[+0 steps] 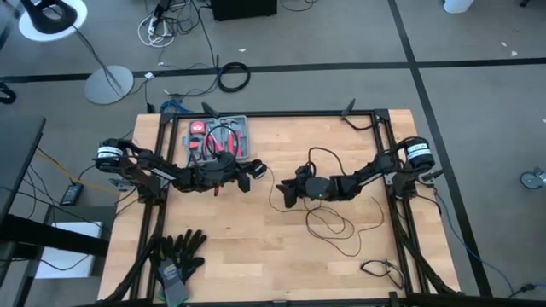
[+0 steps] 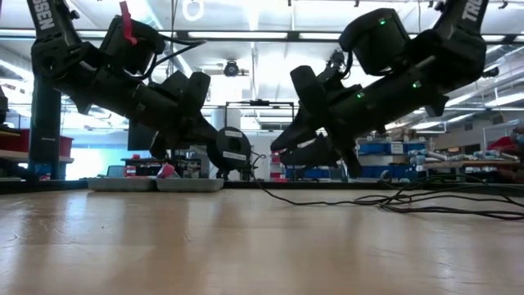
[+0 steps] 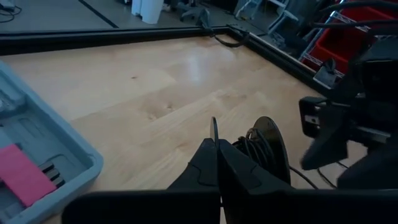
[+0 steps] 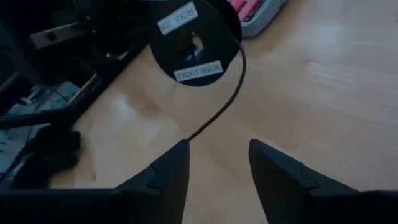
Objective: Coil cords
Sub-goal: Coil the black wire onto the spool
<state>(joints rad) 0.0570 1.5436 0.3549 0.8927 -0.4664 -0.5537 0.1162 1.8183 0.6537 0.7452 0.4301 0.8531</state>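
Right wrist view shows the right pincer (image 4: 217, 168) spread wide and empty, the cords (image 4: 217, 112) running to a black spool (image 4: 196, 40) gripped by the left pincer (image 1: 247, 175). Loose loops sprawl over the counter (image 1: 222, 256); they could snag or tangle during winding.

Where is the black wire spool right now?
High view: the spool is left of table centre, held in the left pincer, right of the grey tray.

- my arms (image 1: 358, 177): dark, near black
- cord (image 1: 328, 223): thin black
- spool (image 4: 194, 42): black, white labels
- desk (image 1: 256, 247): light wood grain
- tray (image 1: 241, 124): grey, red and pink bits inside
- gloves (image 1: 181, 251): black
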